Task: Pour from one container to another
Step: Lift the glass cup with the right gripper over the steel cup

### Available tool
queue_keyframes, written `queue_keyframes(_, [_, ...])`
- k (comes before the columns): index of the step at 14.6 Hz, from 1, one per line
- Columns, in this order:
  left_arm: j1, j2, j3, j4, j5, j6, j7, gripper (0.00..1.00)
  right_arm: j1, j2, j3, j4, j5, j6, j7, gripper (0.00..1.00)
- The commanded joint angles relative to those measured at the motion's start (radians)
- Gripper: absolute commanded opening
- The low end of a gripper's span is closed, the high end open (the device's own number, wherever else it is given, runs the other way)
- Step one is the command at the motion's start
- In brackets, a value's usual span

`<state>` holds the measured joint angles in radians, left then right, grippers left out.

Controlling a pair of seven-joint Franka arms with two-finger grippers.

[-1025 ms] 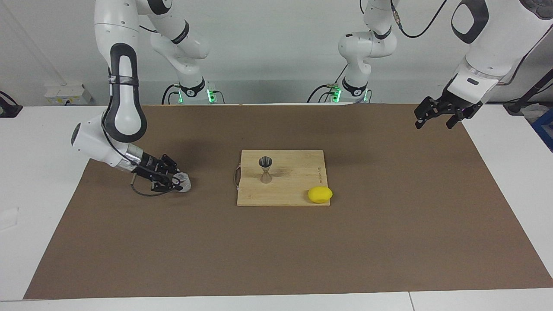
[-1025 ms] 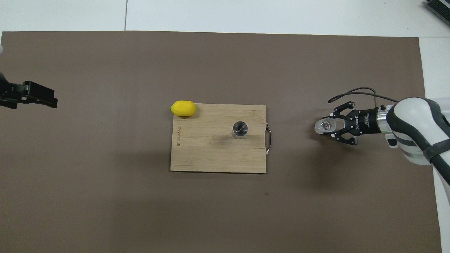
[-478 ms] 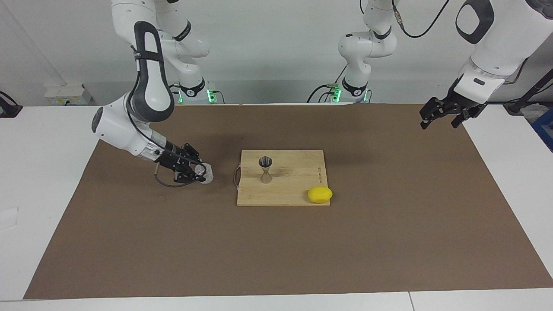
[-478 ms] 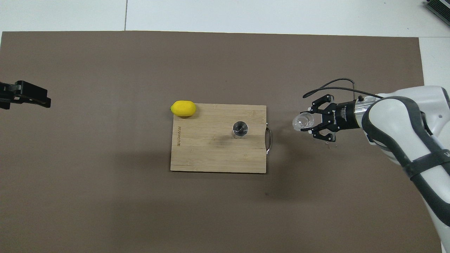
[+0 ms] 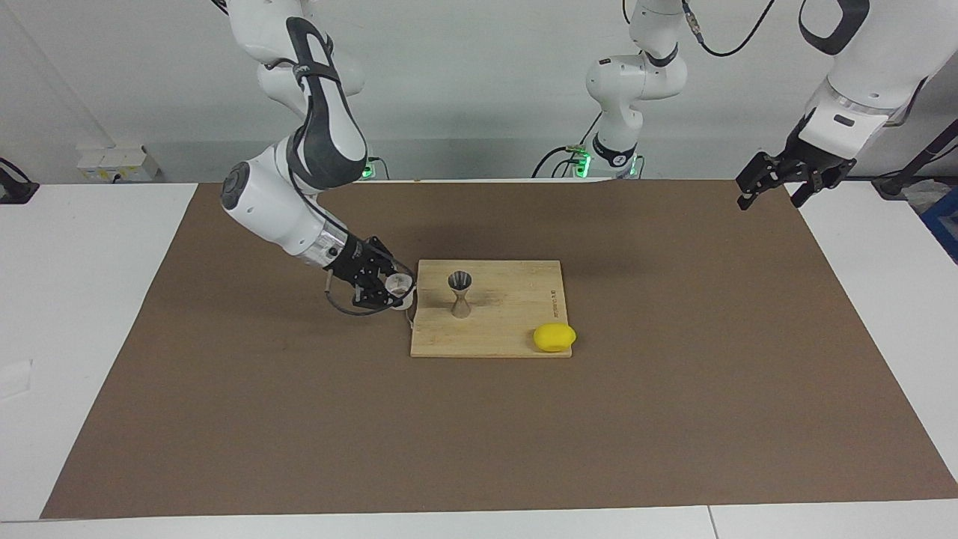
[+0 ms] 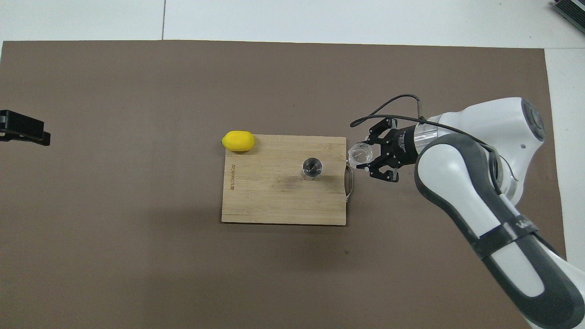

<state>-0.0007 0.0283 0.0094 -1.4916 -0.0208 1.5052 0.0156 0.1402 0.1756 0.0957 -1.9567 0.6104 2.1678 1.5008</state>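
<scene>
My right gripper (image 5: 392,293) is shut on the small clear glass tumbler (image 5: 400,287), held upright well above the brown mat at the handle edge of the wooden board (image 5: 516,329). In the overhead view the tumbler (image 6: 360,153) sits between the fingers of the right gripper (image 6: 367,158). The grey steel jigger (image 5: 459,293) stands upright on the board, a short way from the tumbler; the overhead view (image 6: 312,167) shows it too. My left gripper (image 5: 775,186) is open and empty, raised over the mat's edge at the left arm's end, where that arm waits.
A yellow lemon (image 5: 554,337) lies at the board's corner farthest from the robots, toward the left arm's end. The board (image 6: 274,201) has a metal handle (image 6: 349,182) on its edge toward the right arm's end. A brown mat (image 5: 479,434) covers the table.
My right arm has carried the tumbler across the mat from the right arm's end up to the board's handle edge. My left gripper has drawn back and risen a little.
</scene>
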Motion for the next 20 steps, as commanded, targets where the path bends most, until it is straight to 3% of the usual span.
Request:
queue_keyframes(1, [0.002,-0.051,-0.006,-0.071,0.018,-0.017,0.004,1.00,0.050,0.019,-0.005,0.059,-0.128,0.006,0.106,0.00])
queue_keyframes(4, [0.001,-0.091,-0.006,-0.148,0.018,0.018,0.004,1.00,0.100,0.036,-0.005,0.102,-0.246,0.006,0.199,0.00])
queue_keyframes(11, [0.004,-0.087,-0.008,-0.145,0.018,0.076,0.001,1.00,0.194,0.097,-0.005,0.219,-0.492,-0.013,0.372,0.00])
queue_keyframes(20, [0.007,-0.085,-0.008,-0.145,0.018,0.075,0.004,1.00,0.289,0.093,-0.002,0.223,-0.788,-0.098,0.386,0.00])
